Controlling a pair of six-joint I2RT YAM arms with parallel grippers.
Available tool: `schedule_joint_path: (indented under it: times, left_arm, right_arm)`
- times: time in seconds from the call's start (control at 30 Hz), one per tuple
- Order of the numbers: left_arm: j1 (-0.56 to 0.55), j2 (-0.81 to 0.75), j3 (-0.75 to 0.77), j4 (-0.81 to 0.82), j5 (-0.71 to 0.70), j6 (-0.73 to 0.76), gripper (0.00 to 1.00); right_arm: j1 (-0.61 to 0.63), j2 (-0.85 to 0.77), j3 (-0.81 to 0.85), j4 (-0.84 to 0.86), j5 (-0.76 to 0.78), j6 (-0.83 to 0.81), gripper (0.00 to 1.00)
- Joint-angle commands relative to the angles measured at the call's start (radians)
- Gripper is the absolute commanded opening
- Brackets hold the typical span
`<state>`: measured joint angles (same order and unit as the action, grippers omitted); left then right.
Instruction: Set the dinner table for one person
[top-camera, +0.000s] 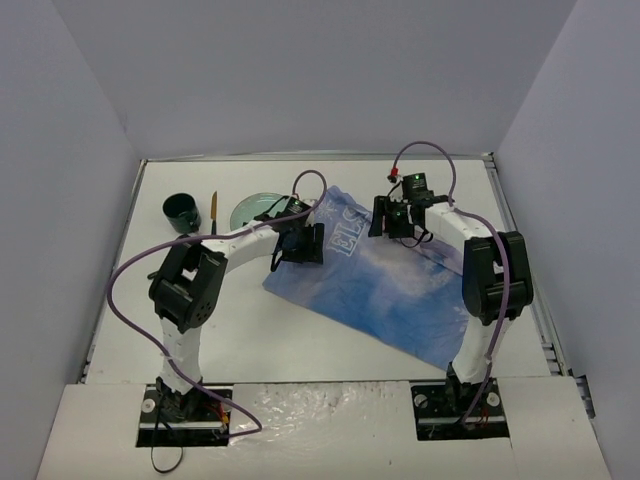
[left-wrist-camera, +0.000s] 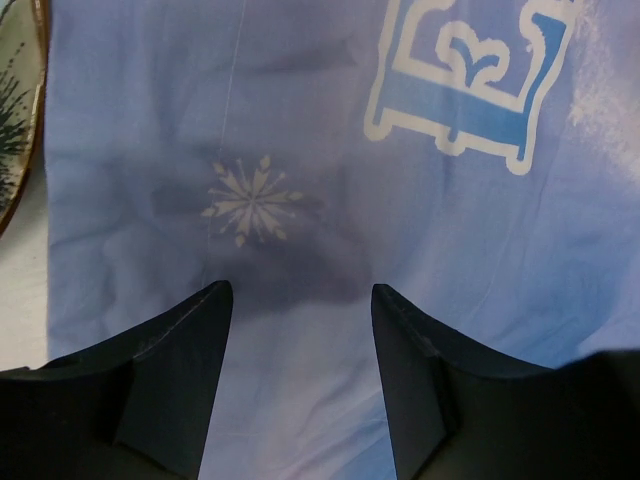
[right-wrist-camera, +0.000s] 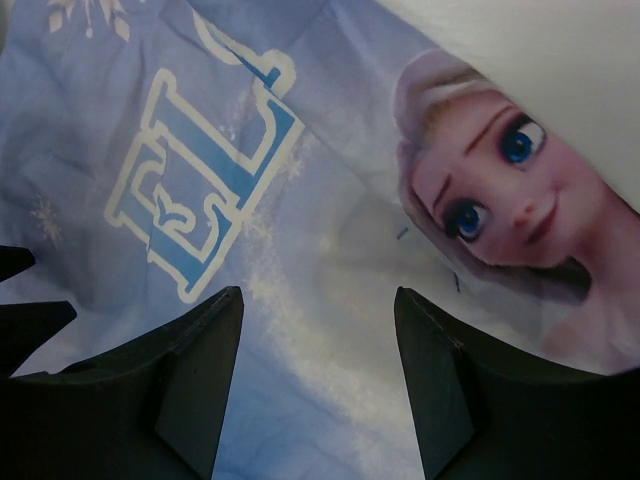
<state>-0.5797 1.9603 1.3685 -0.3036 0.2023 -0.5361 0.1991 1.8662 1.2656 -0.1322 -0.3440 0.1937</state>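
Soft even light, faint shadows, mild blur

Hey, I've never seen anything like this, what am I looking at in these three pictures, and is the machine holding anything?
Two robot arms bolted to a white table. The wide picture is from a camera above and behind them; the close-ups are from a camera on each wrist. A rumpled blue Elsa placemat lies on the table, with a dark cup, a thin utensil and a plate toward the far left. The left gripper and right gripper hang over the placemat, jaws apart, holding nothing.
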Motion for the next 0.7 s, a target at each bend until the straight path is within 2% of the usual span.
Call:
schedule_joint_path:
  times: [0.0, 0.33, 0.67]
  left_arm:
    - [-0.001, -0.007, 0.010, 0.090, -0.033, -0.015, 0.53]
    - [-0.003, 0.023, -0.100, 0.089, -0.066, -0.031, 0.51]
    - [-0.002, 0.045, -0.077, 0.068, -0.064, -0.011, 0.50]
  right_arm:
    - [0.002, 0.048, 0.062, 0.070, -0.043, -0.025, 0.58]
    - [-0.056, 0.166, 0.171, 0.071, 0.091, 0.034, 0.58]
    - [-0.149, 0.225, 0.389, 0.048, 0.272, -0.009, 0.60]
